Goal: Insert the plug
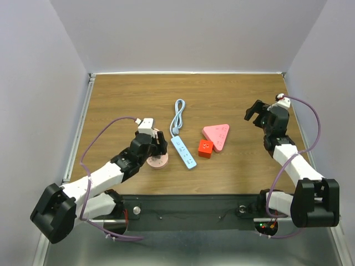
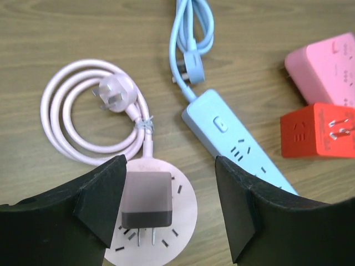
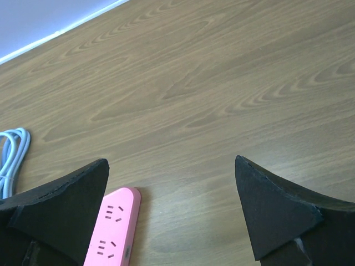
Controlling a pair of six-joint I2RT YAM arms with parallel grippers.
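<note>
A small red cube socket is lying on the wooden table between the light blue power strip [image 1: 183, 153] and a pink triangular strip [image 1: 217, 136]. In the left wrist view the red cube shows at the right edge, its slots in view. My left gripper [image 1: 158, 145] hovers open over a round pink socket [image 2: 186, 213], well left of the red cube. The plug, a grey block with two metal prongs, lies on that socket beside my left finger, not gripped. My right gripper [image 1: 254, 113] is open and empty at the far right.
The blue strip's cable [image 2: 194, 27] is coiled behind it. A pink cable loop [image 2: 61, 122] with its plug lies behind the round socket. The pink triangular strip [image 3: 113, 233] shows low in the right wrist view. Walls enclose the table [image 1: 244, 88].
</note>
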